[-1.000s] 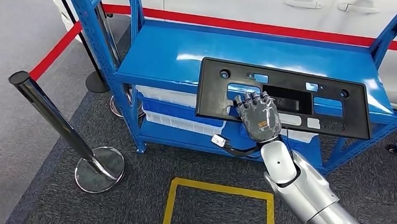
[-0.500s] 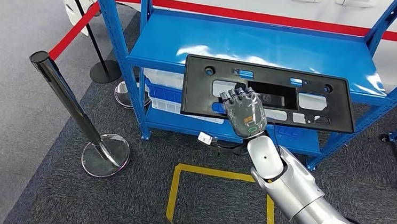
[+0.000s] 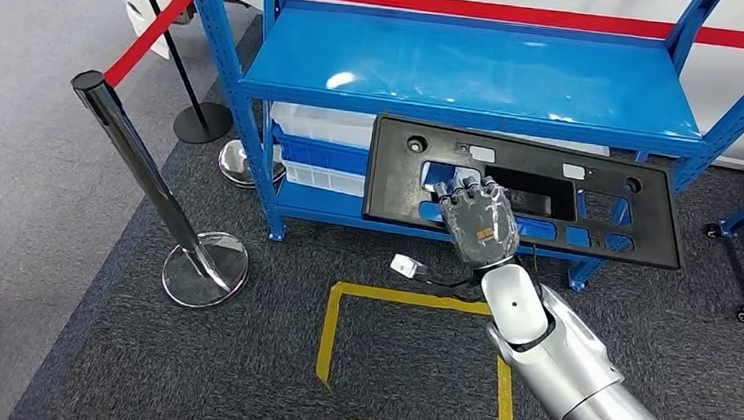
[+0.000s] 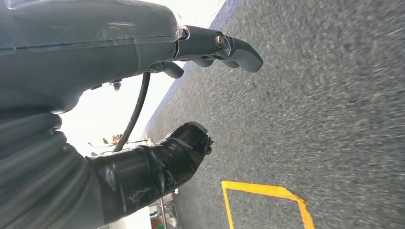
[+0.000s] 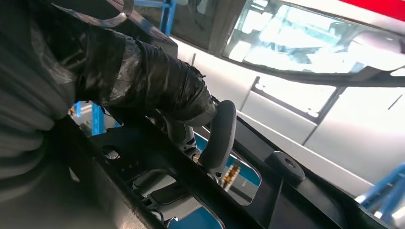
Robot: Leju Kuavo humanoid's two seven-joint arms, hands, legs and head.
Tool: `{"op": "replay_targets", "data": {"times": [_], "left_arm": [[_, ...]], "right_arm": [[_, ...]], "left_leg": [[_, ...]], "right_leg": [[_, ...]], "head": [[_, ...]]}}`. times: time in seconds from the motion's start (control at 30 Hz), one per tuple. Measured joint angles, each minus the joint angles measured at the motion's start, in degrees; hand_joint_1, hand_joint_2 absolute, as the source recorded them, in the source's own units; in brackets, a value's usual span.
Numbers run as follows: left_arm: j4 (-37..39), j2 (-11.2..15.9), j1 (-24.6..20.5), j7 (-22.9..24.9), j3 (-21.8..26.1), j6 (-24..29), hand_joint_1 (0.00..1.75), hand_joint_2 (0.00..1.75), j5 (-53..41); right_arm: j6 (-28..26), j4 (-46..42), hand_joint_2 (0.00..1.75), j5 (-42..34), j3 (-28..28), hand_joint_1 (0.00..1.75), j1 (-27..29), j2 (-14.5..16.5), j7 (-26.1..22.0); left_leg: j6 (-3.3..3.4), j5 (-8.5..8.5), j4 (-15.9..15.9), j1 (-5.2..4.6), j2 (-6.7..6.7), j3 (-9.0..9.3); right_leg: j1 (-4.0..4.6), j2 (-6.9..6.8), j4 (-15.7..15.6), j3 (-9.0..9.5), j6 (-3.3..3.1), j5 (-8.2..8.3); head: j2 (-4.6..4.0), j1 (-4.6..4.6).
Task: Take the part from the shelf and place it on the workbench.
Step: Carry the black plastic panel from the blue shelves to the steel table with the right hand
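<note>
The part is a long black plastic panel (image 3: 590, 197) with several cut-outs, held flat in the air in front of the blue shelf (image 3: 479, 73), clear of its top board. My right hand (image 3: 479, 222) grips the panel at its near edge, fingers hooked into an opening left of the centre. In the right wrist view the taped thumb (image 5: 157, 81) and a grey finger (image 5: 219, 133) clamp the panel (image 5: 143, 157) from both sides. My left hand (image 4: 191, 95) hangs over the carpet with its fingers apart and nothing between them.
A chrome stanchion post (image 3: 136, 166) with a round base (image 3: 205, 270) and red belt (image 3: 156, 33) stands to the left. A yellow taped square (image 3: 416, 369) marks the carpet below my arm. White bins (image 3: 319, 126) sit on the lower shelf level. A white car stands behind the shelf.
The whole view has shifted back and down from the shelf, so the camera moved. The panel has moved back from the top board and now hangs in front of it, still in my right hand.
</note>
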Motion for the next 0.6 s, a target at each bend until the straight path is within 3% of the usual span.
{"op": "replay_targets", "data": {"times": [0.07, 0.13, 0.17, 0.2, 0.27, 0.3, 0.33, 0.37, 0.43, 0.5, 0.53, 0.6], "left_arm": [[0.0, 0.0, -0.1, 0.0, 0.0, -0.1, 0.00, 1.75, -0.1], [0.0, 0.0, -0.2, -0.1, 0.0, -0.1, 0.00, 1.75, -0.1], [0.0, 0.0, -0.3, -0.1, 0.0, -0.2, 0.00, 1.75, -0.1], [0.0, -0.1, -0.3, 0.0, 0.0, -0.2, 0.00, 1.75, -0.1], [0.0, -0.1, -0.4, 0.0, 0.0, -0.3, 0.00, 1.75, -0.2], [0.0, -0.1, -0.4, 0.0, 0.0, -0.3, 0.00, 1.75, -0.2], [0.0, -0.1, -0.4, 0.0, 0.0, -0.3, 0.00, 1.75, -0.2], [0.0, -0.1, -0.4, 0.0, 0.0, -0.4, 0.00, 1.75, -0.2], [0.0, -0.1, -0.4, 0.0, 0.0, -0.5, 0.00, 1.75, -0.2], [0.0, -0.2, -0.6, 0.0, 0.0, -0.7, 0.00, 1.75, -0.2], [0.0, -0.2, -0.6, 0.0, 0.0, -0.8, 0.00, 1.75, -0.1], [0.0, -0.1, -0.6, 0.0, 0.0, -0.8, 0.00, 1.75, -0.1]], "right_arm": [[0.2, -0.1, 1.75, 0.0, -0.3, 1.75, -0.1, 0.0, -0.2], [0.5, 0.0, 1.75, 0.0, -0.5, 1.75, 0.0, -0.1, -0.3], [0.7, 0.0, 1.75, 0.0, -0.7, 1.75, 0.0, -0.2, -0.3], [0.8, 0.1, 1.75, 0.0, -0.9, 1.75, 0.1, -0.3, -0.3], [0.9, 0.2, 1.75, 0.0, -1.4, 1.75, 0.1, -0.5, -0.4], [0.8, 0.2, 1.75, 0.0, -1.5, 1.75, 0.2, -0.6, -0.5], [0.8, 0.3, 1.75, 0.0, -1.6, 1.75, 0.4, -0.7, -0.6], [0.8, 0.4, 1.75, 0.0, -1.7, 1.75, 0.5, -0.7, -0.7], [0.9, 0.6, 1.75, 0.0, -1.9, 1.75, 0.6, -0.8, -1.0], [1.0, 0.8, 1.75, 0.0, -2.4, 1.75, 0.6, -0.9, -1.0], [1.0, 0.8, 1.75, 0.0, -2.7, 1.75, 0.6, -1.0, -1.1], [1.2, 0.9, 1.75, 0.0, -3.1, 1.75, 0.5, -1.0, -1.1]], "left_leg": [[0.62, -1.37, -4.2, -0.36, -0.28, 2.30], [1.51, -0.42, -4.5, -0.30, -0.18, 1.51], [2.03, 0.27, -4.5, -0.24, -0.02, 1.03], [2.56, 1.04, -4.6, -0.16, 0.15, 0.41], [3.20, 2.46, -4.5, -0.30, 0.35, -1.19], [3.32, 3.13, -4.4, -0.38, 0.32, -2.09], [3.31, 3.73, -4.3, -0.44, 0.23, -3.04], [3.25, 4.31, -4.1, -0.52, 0.03, -4.01], [3.02, 5.39, -3.6, -0.66, -0.64, -5.82], [2.56, 6.44, -3.4, -0.80, -1.34, -7.11], [2.24, 6.99, -3.5, -0.76, -1.64, -7.40], [1.43, 8.23, -4.0, -0.65, -2.37, -7.73]], "right_leg": [[0.02, -0.15, -0.2, -0.29, 0.74, 1.16], [-0.07, -0.15, -0.2, -0.61, 1.43, 1.38], [-0.12, -0.09, 0.6, -1.13, 1.66, 0.07], [-0.16, -0.02, 2.6, -1.94, 1.83, -2.43], [-0.27, 0.01, 9.6, -3.90, 2.03, -8.42], [-0.29, 0.02, 13.3, -4.55, 2.15, -10.22], [-0.28, 0.02, 15.7, -4.55, 2.20, -10.59], [-0.27, 0.04, 16.5, -3.65, 2.14, -9.85], [-0.18, 0.67, 12.1, 1.14, 1.54, -7.50], [-0.17, 2.25, 4.6, 6.80, 0.65, -7.74], [-0.10, 2.76, 2.1, 8.36, 0.40, -8.18], [0.01, 2.28, 0.4, 8.81, 0.26, -8.01]], "head": [[0.00, 0.02], [0.00, 0.03], [0.00, 0.04], [0.00, 0.04], [0.00, 0.06], [0.00, 0.06], [0.00, 0.07], [0.00, 0.07], [0.00, 0.05], [0.00, 0.03], [0.00, 0.04], [0.00, 0.05]]}}
